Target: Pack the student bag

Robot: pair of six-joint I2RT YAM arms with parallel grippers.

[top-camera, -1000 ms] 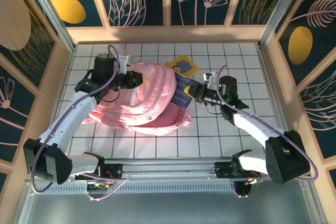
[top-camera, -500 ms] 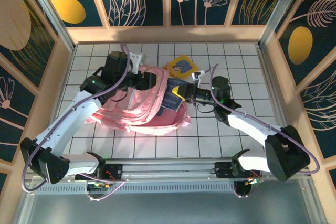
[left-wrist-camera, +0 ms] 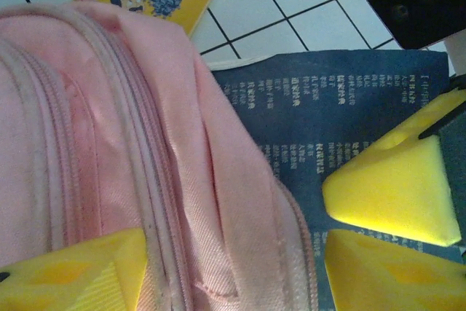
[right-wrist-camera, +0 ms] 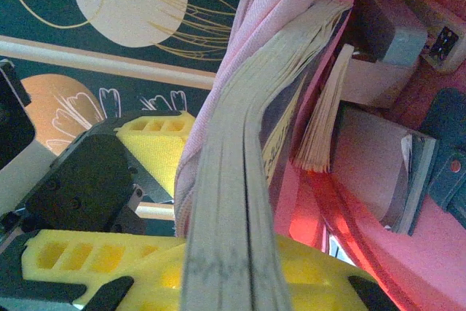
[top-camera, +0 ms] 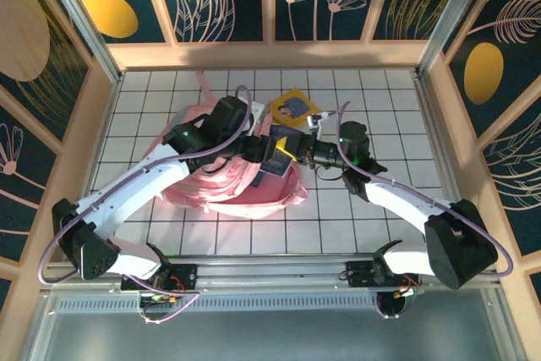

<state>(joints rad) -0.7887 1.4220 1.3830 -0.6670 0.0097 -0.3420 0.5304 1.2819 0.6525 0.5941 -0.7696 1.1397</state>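
A white tiled bench (top-camera: 355,209) fills the floor of the enclosure. The large soft pink fabric student bag (top-camera: 245,196) lies slumped on it, a little to the 9 o'clock side of centre. The two white arms reach in from 6 o'clock and meet at the bag's 3 o'clock edge. There a thick dark blue book printed with pale text (left-wrist-camera: 342,114) lies partly under the pink zip rim, its far end sticking out towards 3 o'clock. A smaller flat yellow book with a blue picture on its cover (top-camera: 294,106) lies on the tiles at the bag's 1 o'clock, just beside the fabric. The right end effector (right-wrist-camera: 218,274) is clamped on the dark blue book, one yellow finger on each cover. The left end effector (left-wrist-camera: 233,271) stands apart, its yellow fingers straddling the bag's rim and the book's edge.
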